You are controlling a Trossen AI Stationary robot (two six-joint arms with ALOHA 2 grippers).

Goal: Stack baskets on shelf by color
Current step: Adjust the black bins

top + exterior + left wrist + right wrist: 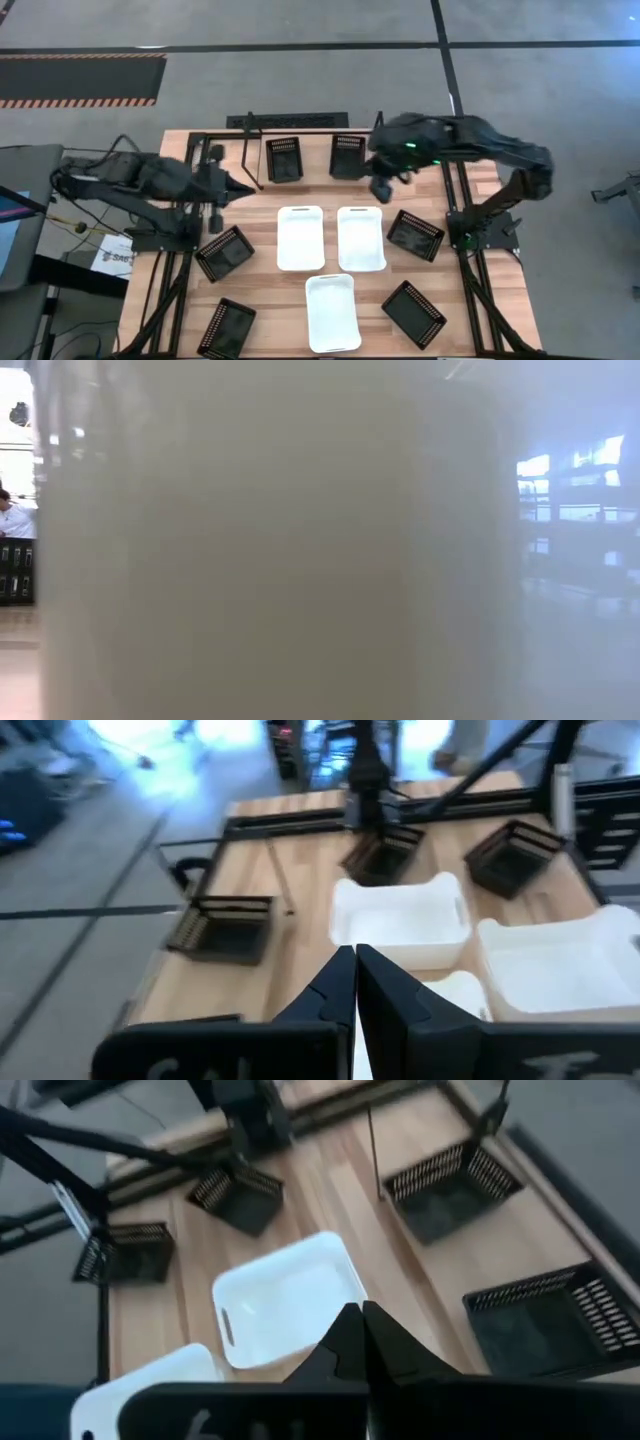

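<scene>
In the high view, three white baskets lie mid-table: two side by side [300,238] [361,238] and one nearer [332,312]. Six black mesh baskets stand around them, two by the far edge [284,158] [348,155], next to the shelf's black wire frame [290,121]. The other black baskets sit to the left [224,252] [227,327] and right [415,235] [414,313]. My left gripper [245,188] [355,965] is shut and hovers left of the white baskets. My right gripper [382,190] [360,1320] is shut above the far end of the right white basket [285,1300].
A white basket wall [280,540] stands right in front of the low camera and fills that view. A thin black upright rod [250,155] rises near the left gripper. Black frame rails [170,290] [475,290] run along both table sides. A person shows far off [12,515].
</scene>
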